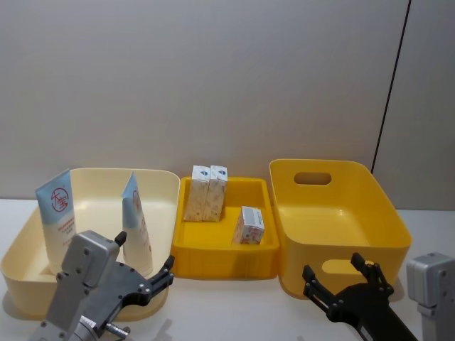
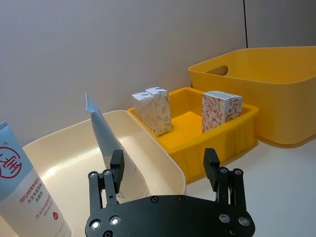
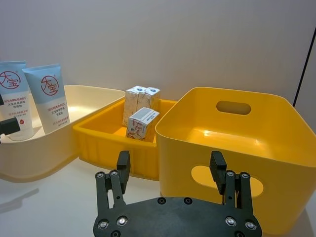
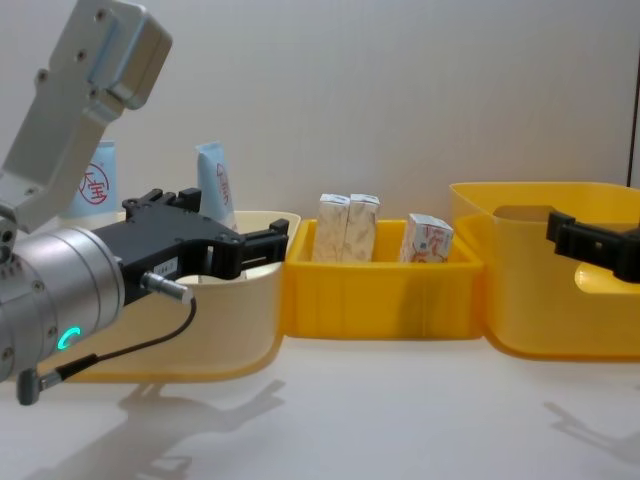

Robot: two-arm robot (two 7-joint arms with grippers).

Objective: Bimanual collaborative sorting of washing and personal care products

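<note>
Everything hangs off the yellow tray [image 1: 220, 264] in the middle, so I'll call it from there. Inside it, at the back-left corner, two cream cartons [image 1: 205, 192] stand upright and touching. A white carton [image 1: 249, 225] stands alone toward the tray's right side, nearer the front. The cream bin [image 1: 165, 186] sits hard against the tray's left wall with two blue-and-white tubes [image 1: 58, 209] standing on their caps in it. The big yellow bin [image 1: 397, 222] is on the tray's right, with nothing in it.

The worry, as I judge it, is that cream pair. There's no gap between them, so a finger going for one could shove or topple the other. The tubes look tippy too (tall things on narrow caps), and a brush against the bin rim might knock one flat. If both my arms head for the tray together, they could crowd each other.

My left gripper [image 2: 164, 167] hangs level in front of the cream bin, left of the tray, fingers apart and holding nothing. My right gripper [image 3: 170, 164] is level as well, in front of the big bin right of the tray, spread wide and holding nothing.
</note>
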